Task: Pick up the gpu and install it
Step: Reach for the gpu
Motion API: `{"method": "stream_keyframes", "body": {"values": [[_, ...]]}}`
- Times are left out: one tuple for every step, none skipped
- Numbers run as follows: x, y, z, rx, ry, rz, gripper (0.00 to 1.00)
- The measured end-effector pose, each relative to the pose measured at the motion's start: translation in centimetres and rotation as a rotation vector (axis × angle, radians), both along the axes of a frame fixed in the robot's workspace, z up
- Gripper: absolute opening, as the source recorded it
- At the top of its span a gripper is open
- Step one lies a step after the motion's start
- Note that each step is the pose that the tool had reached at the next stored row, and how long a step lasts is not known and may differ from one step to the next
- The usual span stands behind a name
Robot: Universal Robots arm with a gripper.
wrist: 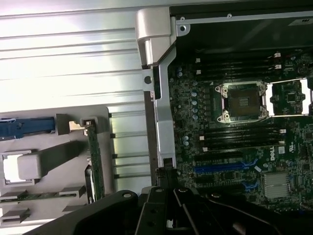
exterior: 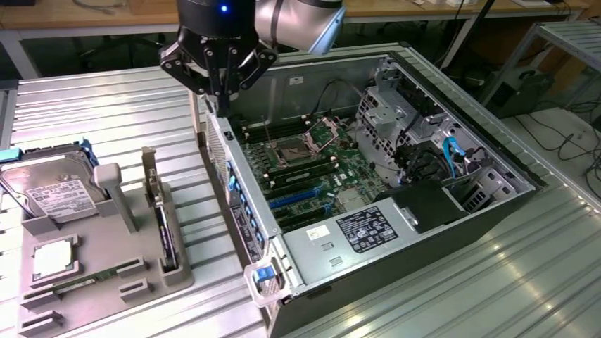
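The tool (exterior: 222, 101) is seen at the upper left of the exterior view, its fingers brought together on nothing, poised over the near wall of the open computer case (exterior: 338, 243). The gpu (exterior: 165, 236) is found at the lower left, stood on its edge in a slot of the grey holder (exterior: 122, 246) on the ribbed metal bench (exterior: 94, 113), well apart from the tool. Its long axis is laid from mid-frame down toward the bottom edge, roughly parallel to that case wall, with the metal bracket (exterior: 148, 169) at the upper end. A hard drive (exterior: 52, 191), a square silver chip (exterior: 53, 257) and a memory stick (exterior: 89, 282) are kept in the same holder, further left. Between the gpu and the motherboard (exterior: 310, 169) the case wall with its blue clips (exterior: 246, 211) is interposed. Blue slots (exterior: 295, 198) are seen on the board just inside it.
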State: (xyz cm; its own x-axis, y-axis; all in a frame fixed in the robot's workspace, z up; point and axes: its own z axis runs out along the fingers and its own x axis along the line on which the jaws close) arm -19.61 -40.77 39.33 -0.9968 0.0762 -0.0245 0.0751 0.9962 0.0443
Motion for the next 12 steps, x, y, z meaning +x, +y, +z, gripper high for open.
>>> {"method": "stream_keyframes", "body": {"values": [[-0.09,-0.04,0.0,0.0,0.0,0.0,0.11],[-0.2,-0.09,0.0,0.0001,0.0,0.0,0.11],[-0.33,-0.16,0.0,0.0001,0.0,0.0,0.11],[-0.41,-0.21,0.0,0.0001,0.0,0.0,0.11],[-0.48,-0.24,0.0,0.0001,0.0,0.0,0.11],[-0.56,-0.29,0.0,0.0,0.0,0.0,0.11],[-0.64,-0.33,0.0,0.0001,-0.0001,0.0,0.11],[-0.72,-0.38,0.0,0.0001,0.0,0.0,0.11],[-0.79,-0.42,0.0,0.0,0.0001,0.0,0.11],[-0.87,-0.46,0.0,0.0,0.0,0.0,0.11],[-0.94,-0.51,0.0,0.0,0.0,0.0,0.11],[-1.02,-0.56,0.0,0.0,0.0,0.0,0.11]]}}
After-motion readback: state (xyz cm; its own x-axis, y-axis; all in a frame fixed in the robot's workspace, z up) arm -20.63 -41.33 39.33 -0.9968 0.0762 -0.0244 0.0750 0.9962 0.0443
